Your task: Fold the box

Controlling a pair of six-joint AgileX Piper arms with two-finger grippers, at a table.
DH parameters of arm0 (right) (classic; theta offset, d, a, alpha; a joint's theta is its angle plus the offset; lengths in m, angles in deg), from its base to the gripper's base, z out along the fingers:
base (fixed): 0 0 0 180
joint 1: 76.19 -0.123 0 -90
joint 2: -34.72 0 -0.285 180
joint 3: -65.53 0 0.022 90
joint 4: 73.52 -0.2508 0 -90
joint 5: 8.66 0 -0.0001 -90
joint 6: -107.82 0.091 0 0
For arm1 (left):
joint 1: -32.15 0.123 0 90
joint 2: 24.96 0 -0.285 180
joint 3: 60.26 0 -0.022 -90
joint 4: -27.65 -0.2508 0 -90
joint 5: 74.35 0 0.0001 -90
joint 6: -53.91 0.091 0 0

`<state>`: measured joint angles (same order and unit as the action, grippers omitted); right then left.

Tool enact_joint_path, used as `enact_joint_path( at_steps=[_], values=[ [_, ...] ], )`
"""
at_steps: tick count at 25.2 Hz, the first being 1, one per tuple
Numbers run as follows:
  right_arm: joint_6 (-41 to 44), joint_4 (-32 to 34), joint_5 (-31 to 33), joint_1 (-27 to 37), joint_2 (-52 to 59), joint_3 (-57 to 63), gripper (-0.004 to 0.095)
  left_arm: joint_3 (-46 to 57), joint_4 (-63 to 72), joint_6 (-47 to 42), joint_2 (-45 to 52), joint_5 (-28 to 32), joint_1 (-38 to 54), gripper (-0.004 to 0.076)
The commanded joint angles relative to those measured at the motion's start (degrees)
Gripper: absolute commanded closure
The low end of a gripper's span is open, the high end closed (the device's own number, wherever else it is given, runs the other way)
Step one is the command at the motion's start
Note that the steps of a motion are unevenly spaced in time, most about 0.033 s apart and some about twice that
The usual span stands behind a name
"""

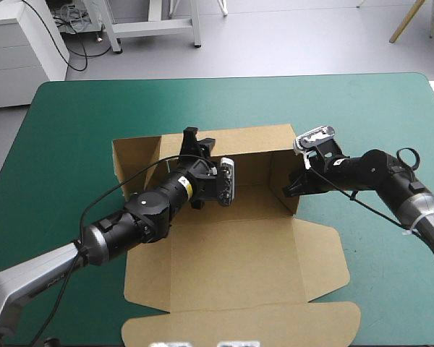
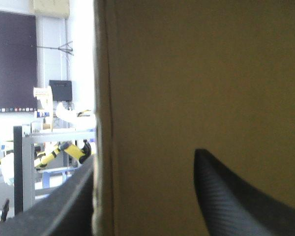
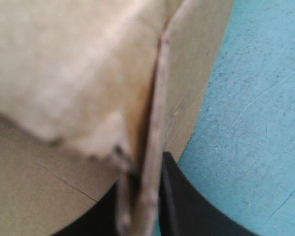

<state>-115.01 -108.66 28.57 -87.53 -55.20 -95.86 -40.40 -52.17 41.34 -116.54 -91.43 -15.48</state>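
Note:
The brown box [image 1: 239, 253] lies in mid-table. Its back wall [image 1: 249, 139] and right side wall [image 1: 282, 177] are raised, and its lid lies flat toward the near edge. My left gripper [image 1: 193, 142] stands over the back wall's middle part. In the left wrist view the gripper [image 2: 143, 157] is open and the wall's edge [image 2: 102, 123] rises between the fingers, against one of them. My right gripper [image 1: 293, 189] is at the right side wall's near end. In the right wrist view it [image 3: 145, 169] is shut on that wall's edge [image 3: 155, 123].
A left flap [image 1: 134, 155] of the box stands beside the left arm. The lid's front flap [image 1: 239, 325] reaches close to the table's near edge. The teal-green cover [image 1: 72, 130] stretches wide on both sides of the box and beyond its back wall.

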Motion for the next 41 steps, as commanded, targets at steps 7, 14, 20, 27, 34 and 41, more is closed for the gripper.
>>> enact_joint_path(
  at_steps=[7,14,20,27,34,41],
  values=[
    [3.9,0.3,2.0,-0.6,1.8,-1.5,0.0926,-1.7,-0.6,-1.2,9.4,-8.3,-11.2,0.0093],
    [4.1,0.3,1.9,-0.6,1.8,-1.5,0.0926,-1.8,-0.3,-1.2,15.6,-15.3,-23.3,0.0102],
    [4.2,0.3,1.9,-0.6,1.8,-1.5,0.0926,-7.2,11.2,-0.6,16.1,-19.4,-27.7,0.0147],
    [4.2,0.8,2.1,-0.6,1.8,-1.5,0.0926,-21.6,29.4,0.7,16.0,-26.6,-27.5,0.0493],
    [4.5,2.7,2.1,-0.6,1.9,-2.7,0.0926,-28.5,30.0,0.7,16.5,-45.6,-23.2,0.0717],
    [10.9,11.5,5.8,-0.6,5.3,-8.5,0.0927,-28.5,44.4,3.4,20.7,-45.0,-2.7,0.0709]
  ],
)
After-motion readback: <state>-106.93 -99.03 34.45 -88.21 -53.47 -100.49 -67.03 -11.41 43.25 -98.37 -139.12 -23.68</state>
